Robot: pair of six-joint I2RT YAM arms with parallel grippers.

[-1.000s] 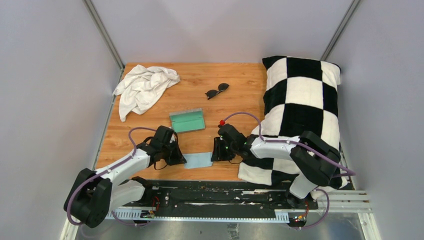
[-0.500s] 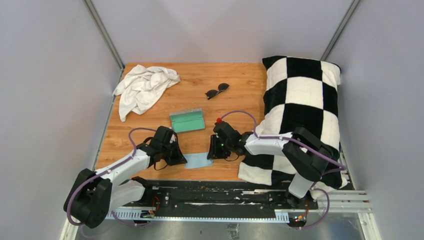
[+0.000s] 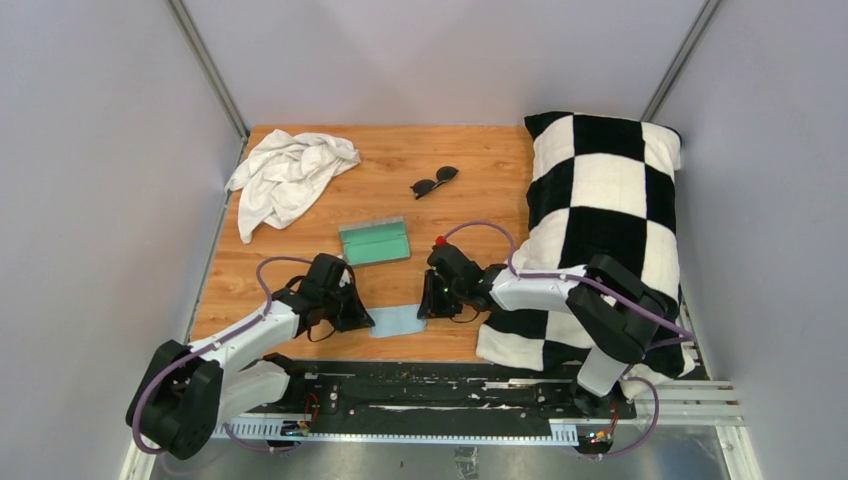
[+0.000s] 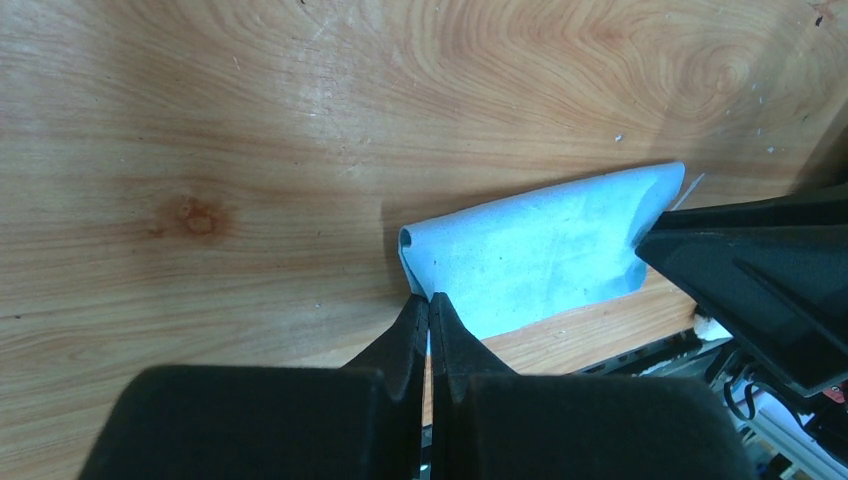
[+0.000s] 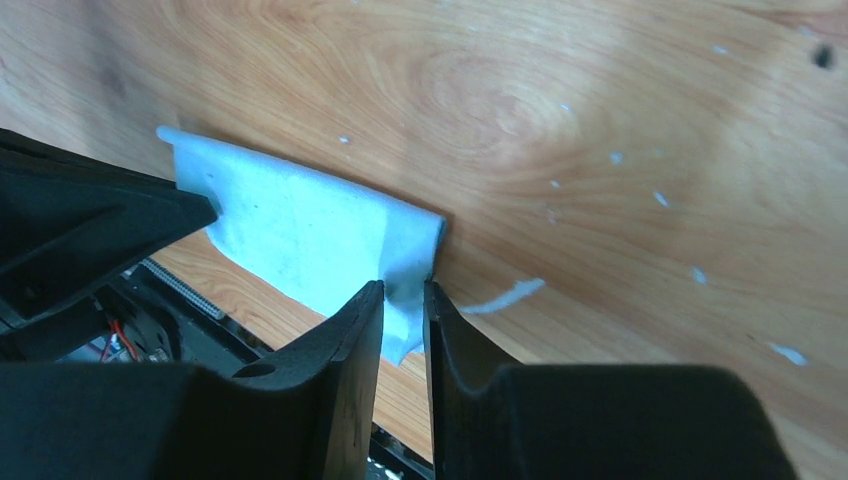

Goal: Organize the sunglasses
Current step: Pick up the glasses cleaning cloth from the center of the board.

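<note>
The left gripper [image 3: 362, 318] sits low at the table [image 3: 470, 165], its arm stretched from the near-left base diagonally forward and inward, the wrist tipped down. Its fingers are pressed together on the folded left edge of the light blue cloth [image 3: 397, 320], which rises into the pinch in the left wrist view. The right gripper [image 3: 426, 308] faces it from the other side. That arm folds at a raised elbow over the checkered pillow [image 3: 605, 200], and its forearm runs low and leftward to the cloth. Its fingers are still partly open on the cloth's right corner, lifted slightly off the wood. The cloth spans between the two grippers, lying mostly flat.

The sunglasses [image 3: 434, 181] lie on bare wood straight ahead of the right gripper, well apart from it and untouched by either one. The grey case [image 3: 375, 241], open with its teal lining up, rests ahead of the grippers and nearer to them than the sunglasses. A white towel [image 3: 290, 175] is crumpled far ahead of the left gripper, off to its left
</note>
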